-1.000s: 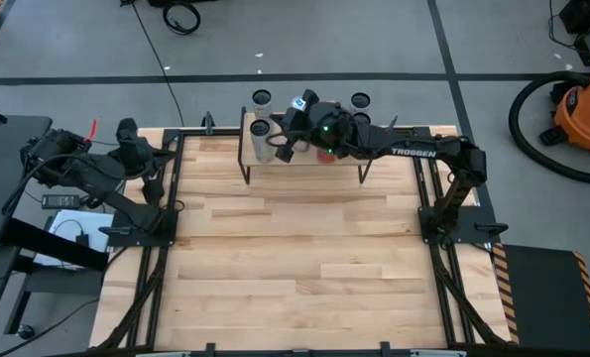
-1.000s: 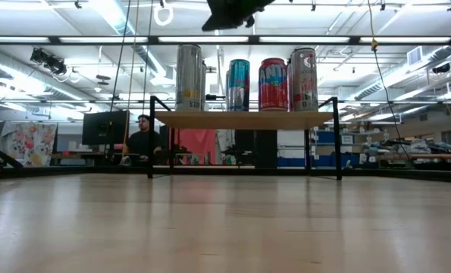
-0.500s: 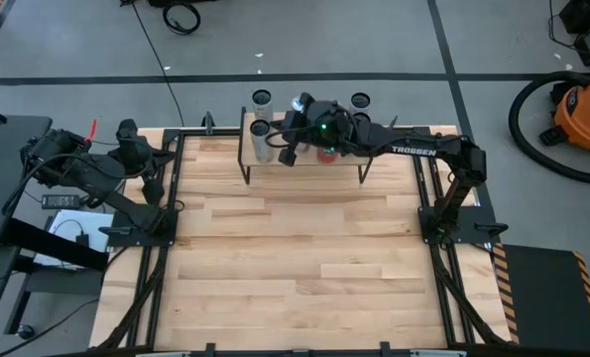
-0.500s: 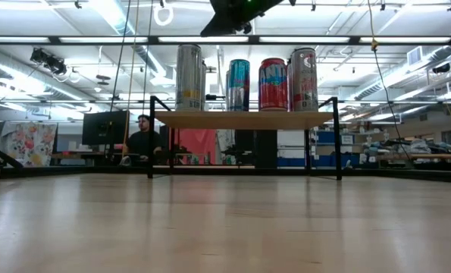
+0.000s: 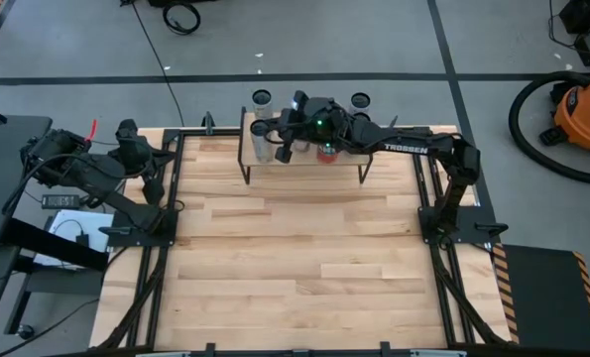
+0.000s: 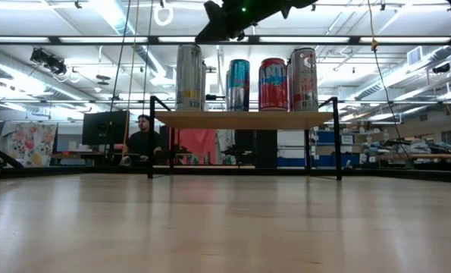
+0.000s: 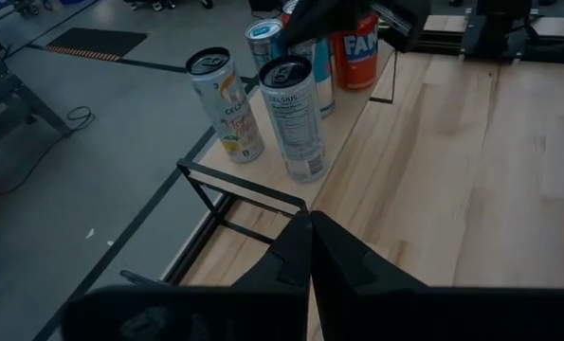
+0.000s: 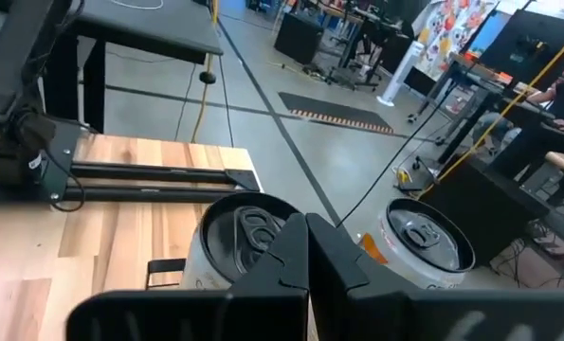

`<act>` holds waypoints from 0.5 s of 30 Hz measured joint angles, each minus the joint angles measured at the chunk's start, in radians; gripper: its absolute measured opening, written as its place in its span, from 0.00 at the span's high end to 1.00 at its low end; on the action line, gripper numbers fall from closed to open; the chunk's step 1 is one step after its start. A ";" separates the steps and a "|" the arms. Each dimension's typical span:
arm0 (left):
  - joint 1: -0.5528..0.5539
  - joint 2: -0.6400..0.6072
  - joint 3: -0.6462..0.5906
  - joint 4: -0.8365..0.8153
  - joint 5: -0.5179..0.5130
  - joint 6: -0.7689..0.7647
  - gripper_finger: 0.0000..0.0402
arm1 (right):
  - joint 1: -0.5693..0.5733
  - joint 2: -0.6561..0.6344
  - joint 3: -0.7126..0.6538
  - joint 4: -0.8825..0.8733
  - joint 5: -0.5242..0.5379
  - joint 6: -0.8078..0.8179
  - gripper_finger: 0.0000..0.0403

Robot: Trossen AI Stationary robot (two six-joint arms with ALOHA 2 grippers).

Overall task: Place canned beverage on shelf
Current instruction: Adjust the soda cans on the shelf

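The cans [image 6: 240,80] were positioned upright on the shelf [image 6: 244,119] at the bench's far edge. The right gripper [image 5: 285,149] was held clenched and empty just above them; a low withdrawal could topple one. The left gripper [image 7: 309,248] was parked clenched.

An orange vacuum [image 5: 584,111] w/ a black hose [image 5: 532,129] is seen on the grey floor [image 5: 76,50], at the right of the high view. A black cable coil [image 5: 182,17] is laid on the floor near the top. Black tape lines [image 5: 374,75] are stuck across the floor. In the low view a person [image 6: 143,139] is seated far back, beside a dark monitor [image 6: 104,127]. A flower poster [image 6: 26,143] is hung at the left.
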 joint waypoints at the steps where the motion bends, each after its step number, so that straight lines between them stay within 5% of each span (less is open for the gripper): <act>1: 0.000 0.000 0.000 0.000 0.000 0.000 0.98 | -0.002 0.000 0.000 0.000 0.000 0.003 1.00; 15: 0.000 0.000 0.000 0.000 0.000 0.002 0.98 | -0.018 0.000 0.000 -0.065 -0.005 0.078 1.00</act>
